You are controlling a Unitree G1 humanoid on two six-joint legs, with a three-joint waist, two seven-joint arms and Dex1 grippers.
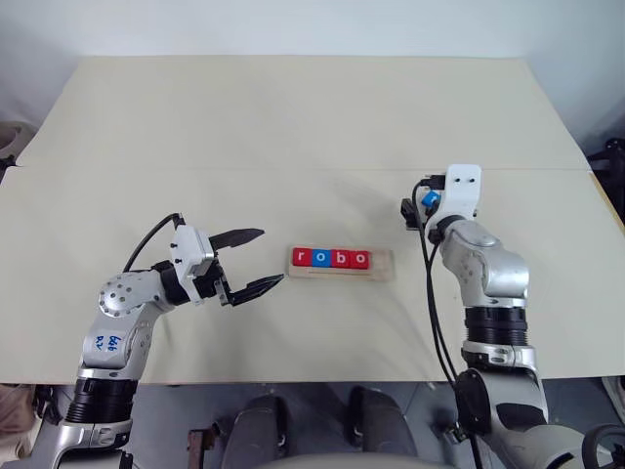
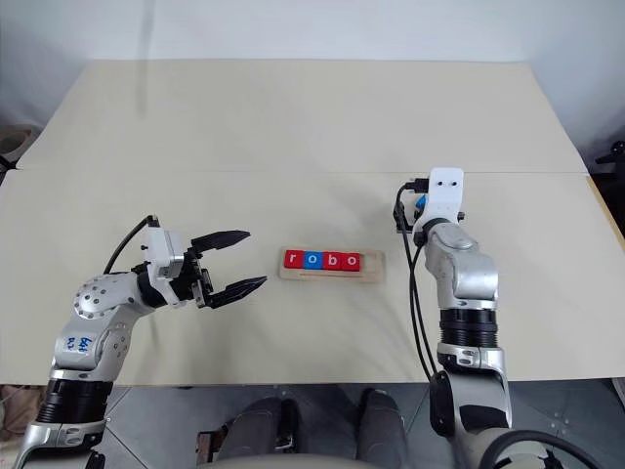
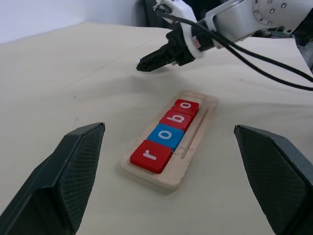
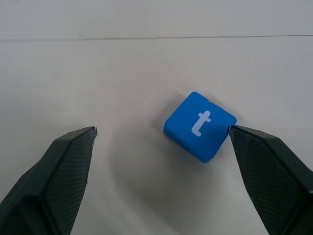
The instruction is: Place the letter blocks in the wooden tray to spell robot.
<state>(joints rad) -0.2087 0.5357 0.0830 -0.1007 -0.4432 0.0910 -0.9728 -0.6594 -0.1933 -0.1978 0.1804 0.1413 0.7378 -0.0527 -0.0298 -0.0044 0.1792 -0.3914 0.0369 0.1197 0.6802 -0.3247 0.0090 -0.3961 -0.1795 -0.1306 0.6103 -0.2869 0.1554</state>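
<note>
The left end effector [image 1: 252, 262] sits nearest, fingers apart and holding nothing, pointing across the surface [image 1: 293, 127] toward the tray [image 1: 342, 264]. The tray lies in the middle with four blocks in its slot reading r, o, b, o; the slot's right end is bare.

The right end effector [image 4: 161, 161] hovers with fingers spread wide around the t block [image 4: 200, 125], which lies flat on the surface, well right of the tray. Nothing is held yet.

The block sits turned at an angle and much closer to one finger, almost at its tip. If the fingers close from here, that finger would likely strike a corner first, so the block may spin, skid away or be pinched crookedly. A crooked hold would make seating it in the narrow last gap hard, and could nudge the second o [image 1: 361, 258] out of line.

Nothing else lies on the surface, and the path from t to the tray looks unobstructed.
</note>
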